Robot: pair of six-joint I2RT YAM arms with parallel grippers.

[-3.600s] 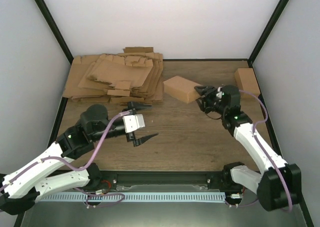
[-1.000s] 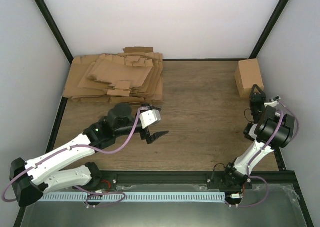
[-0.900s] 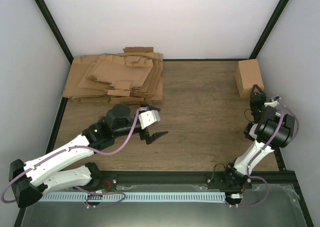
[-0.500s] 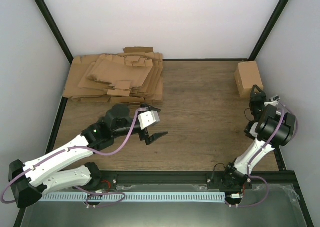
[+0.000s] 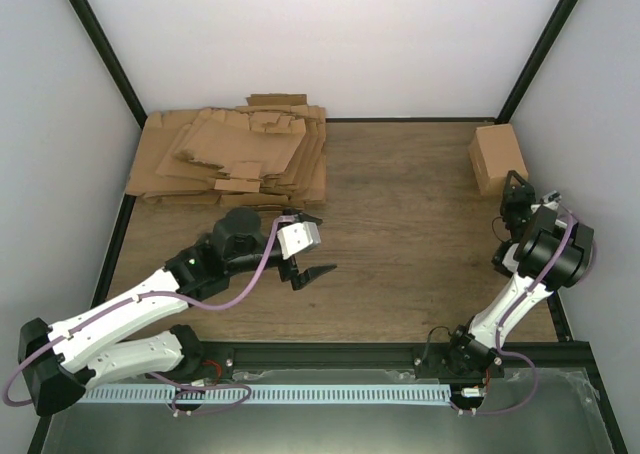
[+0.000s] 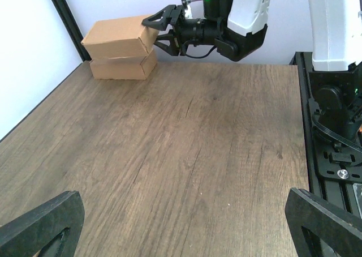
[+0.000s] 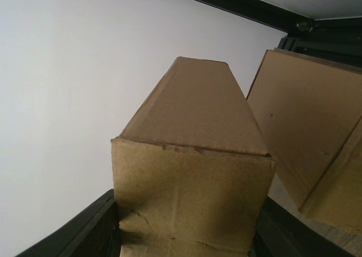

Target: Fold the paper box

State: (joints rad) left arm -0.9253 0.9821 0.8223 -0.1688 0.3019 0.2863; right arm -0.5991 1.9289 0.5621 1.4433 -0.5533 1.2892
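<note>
Stacking the closed, plain brown cardboard paper box (image 6: pixel 116 36) in the tabletop's (image 5: pixel 400 254) far right corner.
Right fingers (image 6: pixel 160 18) clamp its near end while it lies on a similar brown carton (image 6: pixel 121 69); best to square the edges and seat it flat before release. Both are shut, contents unseen. Left fingers (image 6: pixel 42 223) hang spread and empty, near the heap of flat brown cardboard sheets (image 5: pixel 235 159) in the far left corner.

Wood-grain tabletop (image 5: pixel 400 274), mid-brown, grain running 9 to 3 o'clock; plain white walls (image 5: pixel 320 44) at 9, 12 and 3 o'clock; black frame posts (image 5: pixel 102 49) slanting up from the far corners; black rail (image 5: pixel 330 354) along the 6 o'clock edge; soft, even light
</note>
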